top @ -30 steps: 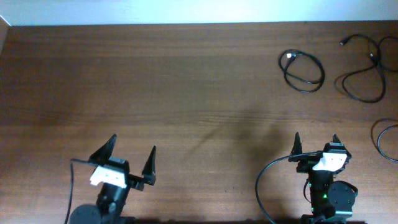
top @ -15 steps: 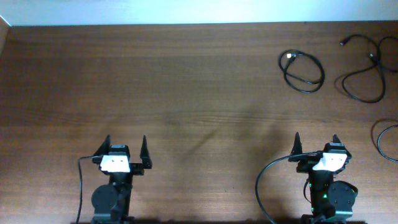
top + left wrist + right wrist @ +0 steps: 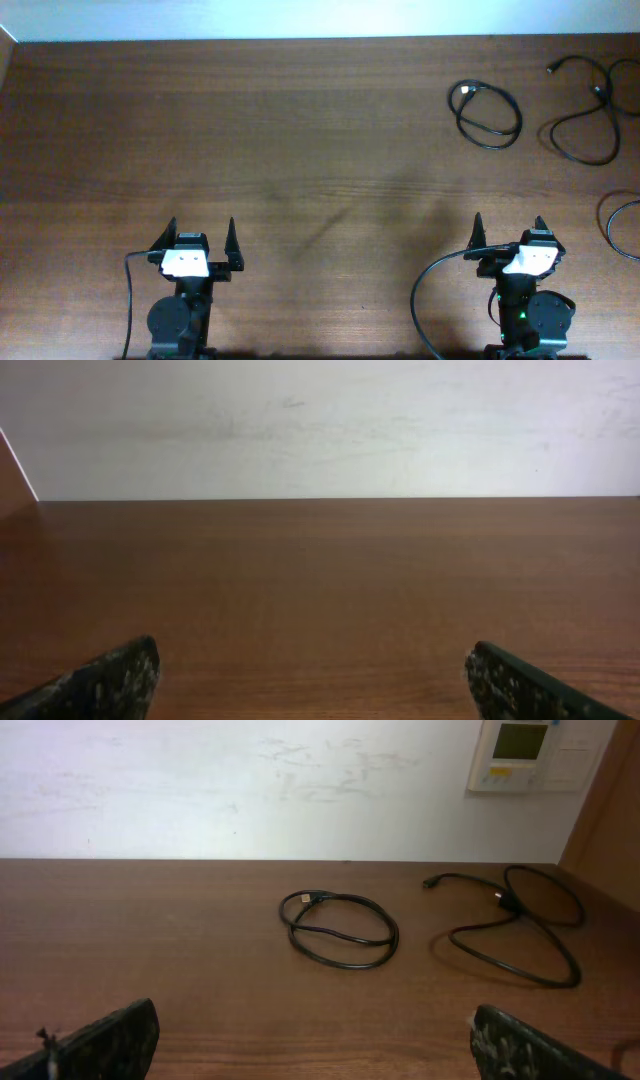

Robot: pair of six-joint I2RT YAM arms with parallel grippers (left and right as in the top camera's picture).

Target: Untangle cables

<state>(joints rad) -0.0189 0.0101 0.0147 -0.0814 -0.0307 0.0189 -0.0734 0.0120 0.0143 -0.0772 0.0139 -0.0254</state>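
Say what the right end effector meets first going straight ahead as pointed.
Probably the coiled cable lying almost dead ahead; nothing shows between them. The right end effector, open, may pass above it: height is unclear.

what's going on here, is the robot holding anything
Nothing is being handled right now. The left gripper and right gripper both sit open and empty at the near edge of the table. On the far right side lie a coiled cable, a looser cable, and a third cable partly out of frame. Neither gripper touches them.
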